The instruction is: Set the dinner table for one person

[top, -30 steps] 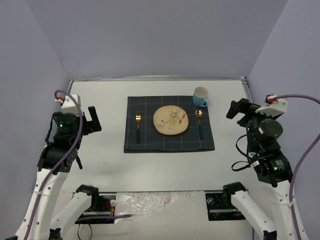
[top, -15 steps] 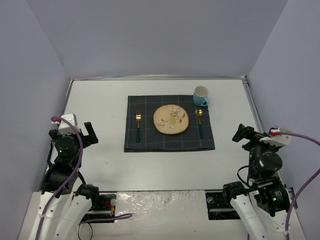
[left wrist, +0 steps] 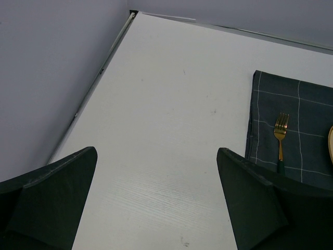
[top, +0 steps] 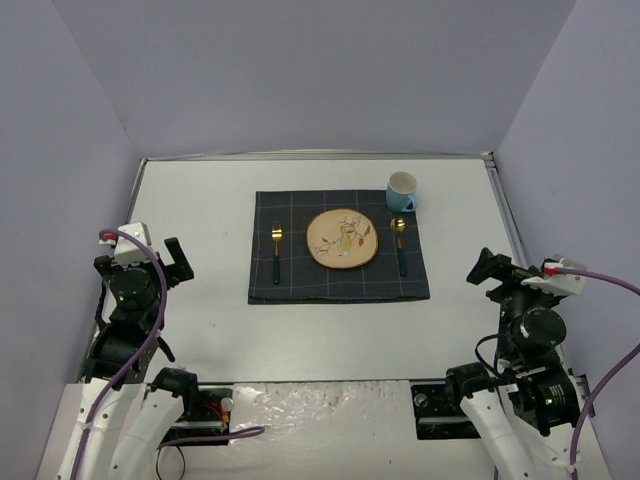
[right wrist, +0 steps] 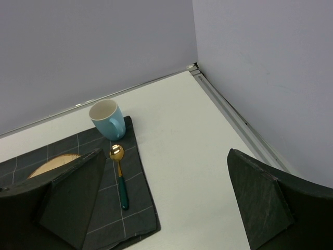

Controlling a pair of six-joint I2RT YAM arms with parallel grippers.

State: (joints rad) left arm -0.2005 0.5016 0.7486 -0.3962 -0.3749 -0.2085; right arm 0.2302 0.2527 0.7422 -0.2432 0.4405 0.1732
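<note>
The white dinner table (top: 200, 200) carries a dark navy checked mat (top: 338, 260). On the mat lie a tan patterned plate (top: 342, 238), a gold fork with a green handle (top: 276, 250) to its left and a gold spoon with a green handle (top: 400, 245) to its right. A light blue mug (top: 402, 191) stands at the mat's far right corner. My left gripper (top: 172, 262) is open and empty at the table's left edge. My right gripper (top: 486, 267) is open and empty at the right edge. The fork (left wrist: 280, 136) shows in the left wrist view; the mug (right wrist: 107, 119) and spoon (right wrist: 119, 174) show in the right wrist view.
Grey walls enclose the table on three sides. A thin metal rim (right wrist: 234, 117) runs along the table's right edge, and another (left wrist: 99, 73) along the left. The arm bases and cables sit at the near edge.
</note>
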